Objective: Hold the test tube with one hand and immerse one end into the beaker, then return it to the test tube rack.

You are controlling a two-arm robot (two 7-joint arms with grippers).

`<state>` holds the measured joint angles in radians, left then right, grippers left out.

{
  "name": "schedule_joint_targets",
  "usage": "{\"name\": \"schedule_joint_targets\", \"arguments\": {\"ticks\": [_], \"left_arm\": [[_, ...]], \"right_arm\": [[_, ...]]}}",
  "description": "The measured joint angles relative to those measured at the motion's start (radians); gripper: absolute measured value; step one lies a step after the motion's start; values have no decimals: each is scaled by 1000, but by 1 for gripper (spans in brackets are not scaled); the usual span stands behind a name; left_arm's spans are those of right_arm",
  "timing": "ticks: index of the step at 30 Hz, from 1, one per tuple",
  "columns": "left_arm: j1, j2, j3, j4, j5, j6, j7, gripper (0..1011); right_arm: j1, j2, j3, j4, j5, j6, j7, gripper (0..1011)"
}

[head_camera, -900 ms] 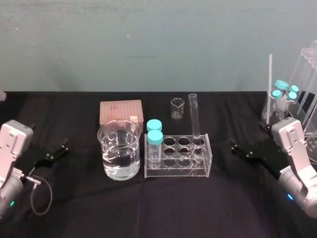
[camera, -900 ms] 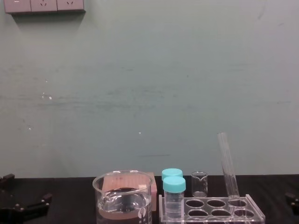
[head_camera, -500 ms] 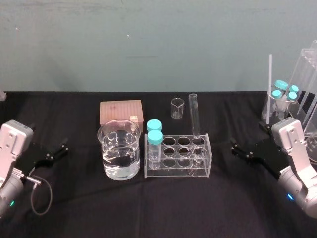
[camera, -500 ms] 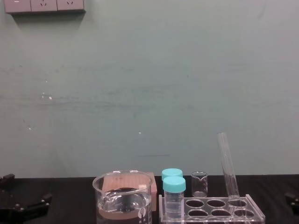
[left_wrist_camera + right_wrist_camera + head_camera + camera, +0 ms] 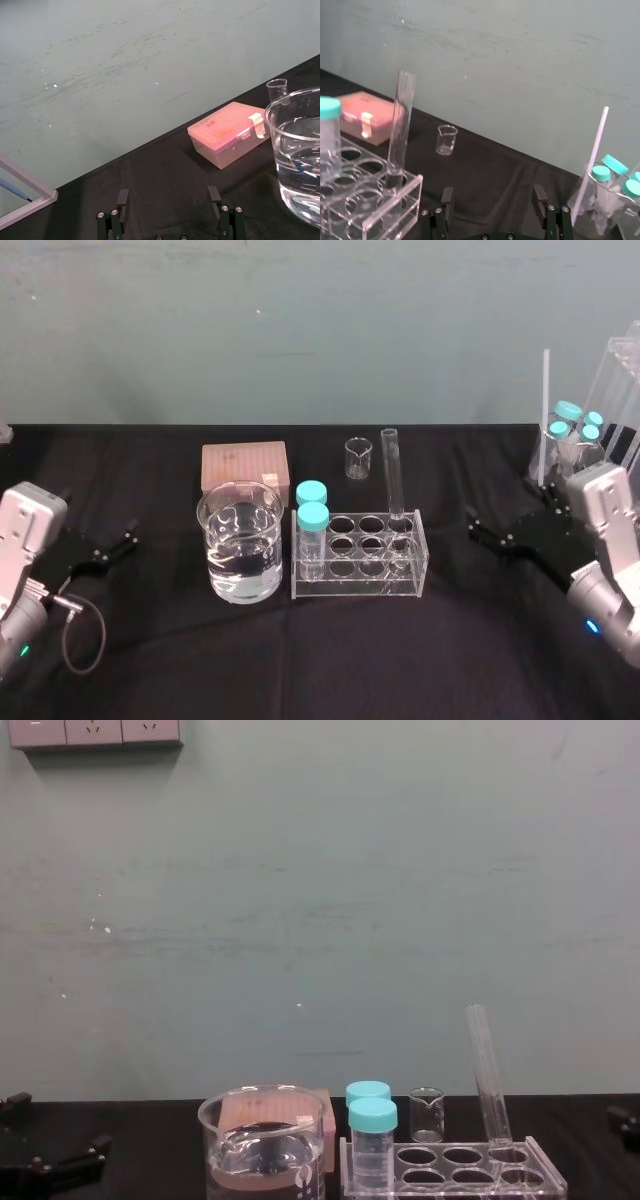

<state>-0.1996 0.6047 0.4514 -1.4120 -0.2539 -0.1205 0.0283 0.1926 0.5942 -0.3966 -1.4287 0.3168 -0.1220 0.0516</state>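
The test tube stands in the back right hole of the test tube rack, a little tilted, open end up. The rack is in the middle of the bench. The beaker, about half full of clear liquid, is just beside the rack on its left. Two vials with turquoise caps stand in the rack's left holes, between the beaker and the tube. Behind the rack are a tiny beaker and a pink box.

My right gripper hangs low over the bench to the right of the rack, apart from it, with bare cloth between it and the tube. Behind it, at the bench's right edge, is a clear stand with more capped vials and a white rod. My left gripper is parked at the far left, well apart from the beaker.

The head view gives me the layout from above. The right wrist view shows the tube from the side and my two fingers spread apart, holding nothing. The left wrist view shows the left fingers spread in the same way, with the beaker and the pink box ahead.

Compared with half a second ago, my right wrist has risen. In the chest view that gripper now sits higher at the right edge. The tube, the rack and my left arm have not moved.
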Motion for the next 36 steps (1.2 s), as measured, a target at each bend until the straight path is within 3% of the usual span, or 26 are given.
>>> {"name": "schedule_joint_targets", "arguments": {"ticks": [7, 18, 25, 36], "left_arm": [[0, 0, 0, 0, 0, 0, 0, 1000], [0, 0, 0, 0, 0, 0, 0, 1000], [0, 0, 0, 0, 0, 0, 0, 1000], [0, 0, 0, 0, 0, 0, 0, 1000]], "right_arm": [[33, -3, 34, -9, 87, 30, 124, 1000], [117, -47, 29, 19, 163, 62, 313, 1000], [169, -86, 5, 63, 159, 72, 398, 1000], [230, -132, -9, 148, 124, 83, 451, 1000]]}}
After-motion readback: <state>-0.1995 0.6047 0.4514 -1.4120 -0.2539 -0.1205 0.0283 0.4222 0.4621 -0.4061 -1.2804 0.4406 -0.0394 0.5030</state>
